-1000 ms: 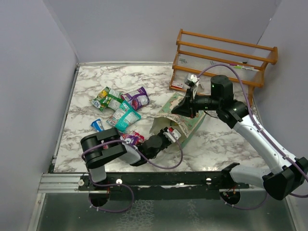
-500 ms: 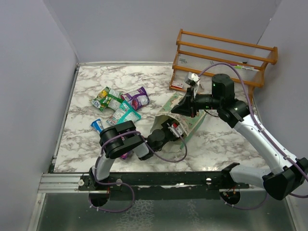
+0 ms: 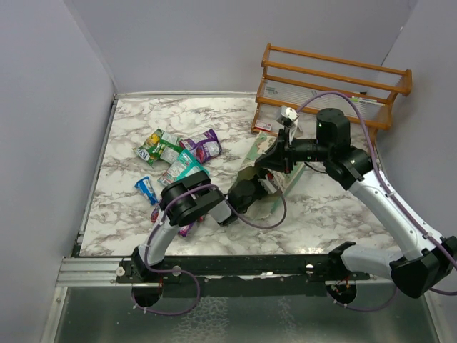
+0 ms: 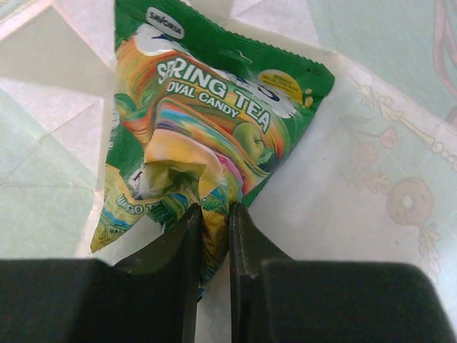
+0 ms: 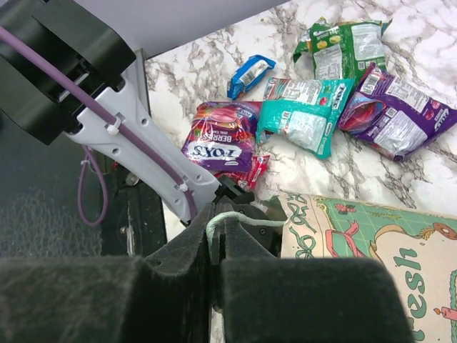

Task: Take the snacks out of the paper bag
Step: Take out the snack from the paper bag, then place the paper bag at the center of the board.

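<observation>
One more in hand: pinching a green candy packet (image 4: 214, 107) by its crumpled lower edge between the left fingers (image 4: 213, 218), narrowed to a slit on the foil after spreading wide a moment ago. Reaching deeper than a second back, from the mouth of the paper bag (image 4: 343, 200) to well inside, with white lining just beyond the fingertips and on either side. Probably ready to draw back and carry the packet out, barring a slip from so thin a hold. Across the opening, clamping the right fingers (image 5: 214, 229) tight on the bag's pale cord handle (image 5: 235, 214), as before, holding the mouth up. Past those fingers, counting several snacks already out on the marble worktop (image 5: 193, 78): red-pink packet (image 5: 221, 136) nearest, teal packet (image 5: 300, 118) next, purple packet (image 5: 396, 118) and second green packet (image 5: 343, 53) farthest. Behind the bag, leaving a wooden rack (image 3: 335, 71) untouched. Cannot tell whether anything else remains inside.
</observation>
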`<state>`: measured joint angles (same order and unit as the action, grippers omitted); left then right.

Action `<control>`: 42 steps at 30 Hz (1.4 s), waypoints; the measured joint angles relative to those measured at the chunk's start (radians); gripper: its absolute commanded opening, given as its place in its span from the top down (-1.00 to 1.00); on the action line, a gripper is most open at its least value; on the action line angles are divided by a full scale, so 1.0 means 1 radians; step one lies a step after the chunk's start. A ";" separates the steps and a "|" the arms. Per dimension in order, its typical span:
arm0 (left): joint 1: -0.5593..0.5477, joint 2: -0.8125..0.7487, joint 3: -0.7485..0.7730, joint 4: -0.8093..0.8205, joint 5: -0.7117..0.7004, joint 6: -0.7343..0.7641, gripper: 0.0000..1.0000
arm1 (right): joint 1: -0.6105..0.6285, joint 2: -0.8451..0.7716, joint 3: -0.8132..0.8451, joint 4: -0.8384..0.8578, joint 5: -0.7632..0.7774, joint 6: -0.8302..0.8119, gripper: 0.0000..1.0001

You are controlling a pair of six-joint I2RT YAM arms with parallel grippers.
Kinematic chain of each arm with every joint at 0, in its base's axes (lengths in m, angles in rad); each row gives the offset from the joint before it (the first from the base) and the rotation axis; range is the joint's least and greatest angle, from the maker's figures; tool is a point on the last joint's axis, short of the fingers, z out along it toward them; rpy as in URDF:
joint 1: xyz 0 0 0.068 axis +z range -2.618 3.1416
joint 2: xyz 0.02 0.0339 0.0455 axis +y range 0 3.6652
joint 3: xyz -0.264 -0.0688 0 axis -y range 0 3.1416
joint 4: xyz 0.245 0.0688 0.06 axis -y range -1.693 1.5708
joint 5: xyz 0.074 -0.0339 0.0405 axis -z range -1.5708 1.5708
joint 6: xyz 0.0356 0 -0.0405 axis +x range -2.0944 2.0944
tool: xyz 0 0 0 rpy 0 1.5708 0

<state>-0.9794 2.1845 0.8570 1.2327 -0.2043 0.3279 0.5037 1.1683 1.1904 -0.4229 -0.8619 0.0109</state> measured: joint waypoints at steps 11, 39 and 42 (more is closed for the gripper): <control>-0.005 -0.316 -0.102 -0.311 0.051 -0.133 1.00 | 0.000 -0.055 -0.008 -0.003 0.087 -0.003 0.97; -0.085 -1.466 -0.203 -1.181 0.176 -0.391 1.00 | 0.000 -0.170 -0.101 -0.001 0.585 0.018 0.97; -0.085 -1.506 -0.168 -1.204 -0.006 -0.410 1.00 | 0.000 -0.170 -0.101 -0.001 0.584 0.018 0.97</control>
<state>-1.0649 0.6788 0.6891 0.0284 -0.2104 -0.0822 0.5037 0.9981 1.0897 -0.4240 -0.2783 0.0292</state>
